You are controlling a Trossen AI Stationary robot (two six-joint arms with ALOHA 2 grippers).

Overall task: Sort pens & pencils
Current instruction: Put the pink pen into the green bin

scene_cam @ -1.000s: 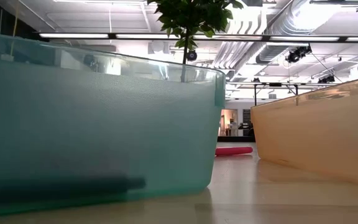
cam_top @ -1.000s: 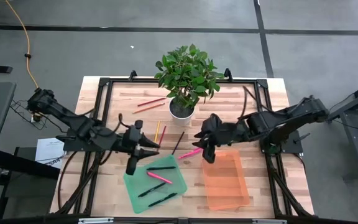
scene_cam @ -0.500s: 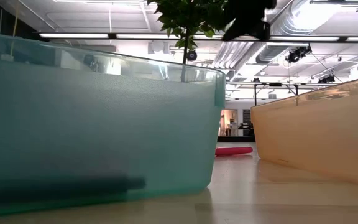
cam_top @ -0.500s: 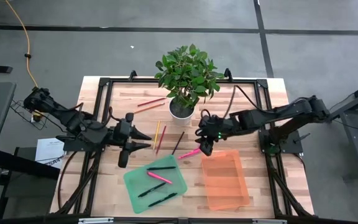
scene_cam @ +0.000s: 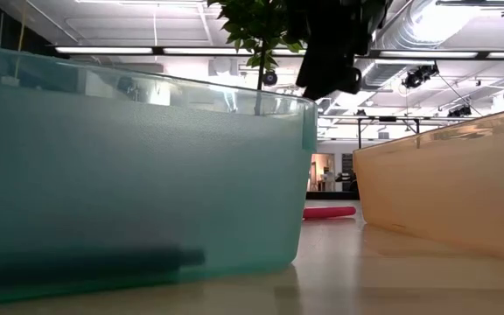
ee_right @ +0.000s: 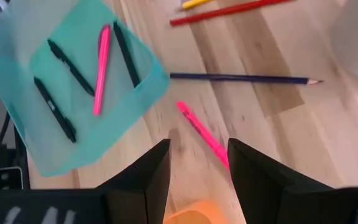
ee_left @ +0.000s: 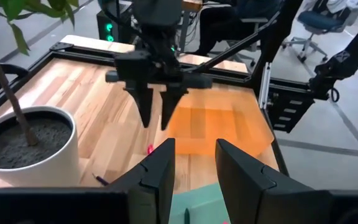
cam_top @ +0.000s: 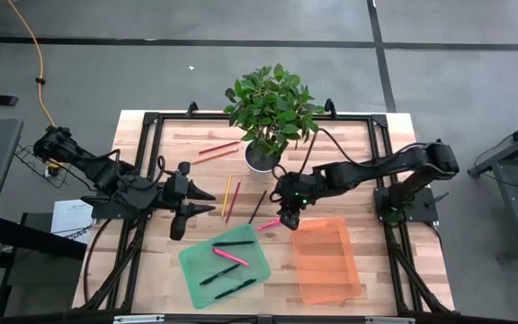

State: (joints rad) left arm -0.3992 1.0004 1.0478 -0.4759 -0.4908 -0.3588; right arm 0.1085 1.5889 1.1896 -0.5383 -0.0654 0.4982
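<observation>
Pink pen [ee_right: 202, 134] lies just beyond our right gripper [ee_right: 197, 163], whose fingers stand part open and empty; we risk nudging it aside if we descend off-centre.

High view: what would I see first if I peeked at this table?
A leafy potted plant stands at the back of the wooden table. In front sit a green tray holding pens and an empty orange tray. The right end effector, open, hovers over a pink pen lying between the trays.
</observation>
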